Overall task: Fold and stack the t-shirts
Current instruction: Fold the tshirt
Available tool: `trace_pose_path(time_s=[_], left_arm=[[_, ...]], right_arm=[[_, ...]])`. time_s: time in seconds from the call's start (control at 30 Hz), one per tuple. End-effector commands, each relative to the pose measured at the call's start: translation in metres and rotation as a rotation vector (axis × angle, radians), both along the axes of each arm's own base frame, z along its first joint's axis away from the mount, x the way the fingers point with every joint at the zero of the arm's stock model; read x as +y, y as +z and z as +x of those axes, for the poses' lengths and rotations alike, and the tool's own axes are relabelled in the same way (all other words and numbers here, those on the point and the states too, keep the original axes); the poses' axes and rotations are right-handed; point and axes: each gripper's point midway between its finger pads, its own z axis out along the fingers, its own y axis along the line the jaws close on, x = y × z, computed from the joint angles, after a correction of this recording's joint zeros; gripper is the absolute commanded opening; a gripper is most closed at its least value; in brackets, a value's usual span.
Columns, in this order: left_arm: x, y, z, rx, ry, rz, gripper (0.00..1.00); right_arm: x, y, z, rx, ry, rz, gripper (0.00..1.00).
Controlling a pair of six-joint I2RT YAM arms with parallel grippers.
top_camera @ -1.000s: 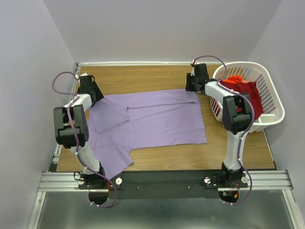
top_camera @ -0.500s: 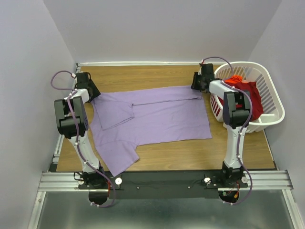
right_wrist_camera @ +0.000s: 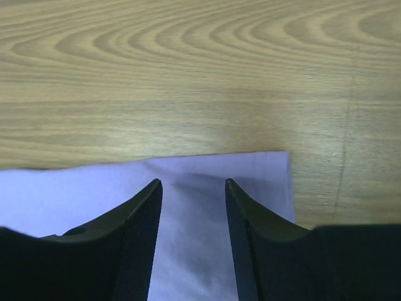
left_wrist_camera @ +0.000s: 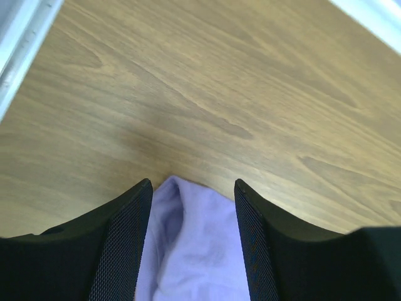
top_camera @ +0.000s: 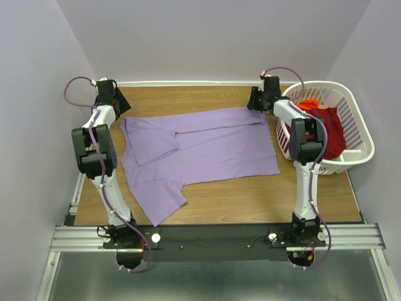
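The lavender t-shirt (top_camera: 207, 147) lies spread flat on the wooden table (top_camera: 188, 97), one sleeve folded over its body. My left gripper (top_camera: 119, 110) is at the shirt's far left corner. In the left wrist view its jaws (left_wrist_camera: 192, 183) are part open over a bunched ridge of lavender cloth (left_wrist_camera: 194, 238). My right gripper (top_camera: 255, 103) is at the far right corner. There its jaws (right_wrist_camera: 193, 182) stand open over cloth (right_wrist_camera: 194, 251) that lies flat on the wood. The red t-shirt (top_camera: 326, 122) sits crumpled in the basket.
A white slatted laundry basket (top_camera: 360, 135) stands at the right edge of the table, close beside the right arm. White walls close in the table at the back and on both sides. Bare wood shows along the far edge and in front of the shirt.
Both arms have reached farther back and dragged the lavender shirt away from the near edge. The right jaws have widened and the cloth corner now lies flat.
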Motion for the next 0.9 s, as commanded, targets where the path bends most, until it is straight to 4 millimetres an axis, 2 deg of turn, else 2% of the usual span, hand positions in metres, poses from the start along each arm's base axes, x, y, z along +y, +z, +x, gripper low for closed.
trace_pose_path(time_s=[0.0, 0.03, 0.07, 0.1, 0.13, 0.17, 0.2, 0.23, 0.27, 0.3, 0.4, 0.47, 0.57, 0.63, 0.67, 0.7, 0.73, 0.87], left_arm=[[-0.003, 0.086, -0.014, -0.142, 0.028, 0.032, 0.63], [-0.005, 0.077, -0.018, -0.122, 0.028, 0.031, 0.63], [-0.007, 0.098, -0.025, -0.163, 0.027, 0.039, 0.63], [-0.014, 0.087, -0.037, -0.133, 0.018, 0.032, 0.63], [-0.023, 0.087, -0.045, -0.130, 0.000, 0.029, 0.63], [-0.028, 0.103, -0.055, -0.160, -0.010, 0.033, 0.63], [-0.037, 0.086, -0.070, -0.121, -0.030, 0.028, 0.63], [-0.043, 0.084, -0.080, -0.117, -0.045, 0.030, 0.63], [-0.053, 0.079, -0.098, -0.108, -0.061, 0.037, 0.63], [-0.054, 0.076, -0.109, -0.099, -0.056, 0.045, 0.63], [-0.063, 0.065, -0.142, -0.081, -0.072, 0.052, 0.63], [-0.072, 0.062, -0.158, -0.083, -0.091, 0.052, 0.63], [-0.077, 0.059, -0.162, -0.081, -0.099, 0.057, 0.63], [-0.087, 0.054, -0.159, -0.072, -0.130, 0.044, 0.63], [-0.091, 0.046, -0.156, -0.055, -0.142, 0.040, 0.63], [-0.096, 0.041, -0.154, -0.044, -0.152, 0.038, 0.63], [-0.098, 0.027, -0.152, -0.010, -0.157, 0.030, 0.63], [-0.103, 0.003, -0.139, 0.045, -0.176, 0.013, 0.63]], right_arm=[[0.012, 0.061, -0.004, -0.077, 0.080, 0.060, 0.53], [0.013, 0.067, -0.007, -0.082, 0.088, 0.066, 0.53], [0.016, 0.072, -0.011, -0.085, 0.095, 0.073, 0.53], [0.022, 0.073, -0.020, -0.074, 0.114, 0.088, 0.53], [0.024, 0.088, -0.026, -0.091, 0.125, 0.101, 0.54], [0.027, 0.094, -0.033, -0.091, 0.132, 0.118, 0.54], [0.033, 0.084, -0.048, -0.053, 0.156, 0.136, 0.54], [0.037, 0.084, -0.056, -0.041, 0.166, 0.148, 0.54], [0.042, 0.095, -0.068, -0.047, 0.176, 0.158, 0.54], [0.042, 0.077, -0.085, 0.002, 0.176, 0.154, 0.54], [0.043, 0.074, -0.114, 0.027, 0.179, 0.139, 0.54], [0.039, 0.057, -0.133, 0.068, 0.174, 0.111, 0.54], [0.036, 0.047, -0.135, 0.081, 0.172, 0.087, 0.54], [0.038, 0.043, -0.130, 0.085, 0.181, 0.085, 0.54], [0.039, 0.044, -0.125, 0.077, 0.186, 0.083, 0.54], [0.040, 0.031, -0.123, 0.103, 0.183, 0.081, 0.54], [0.040, 0.027, -0.121, 0.109, 0.184, 0.079, 0.54], [0.044, 0.014, -0.110, 0.124, 0.182, 0.086, 0.54]])
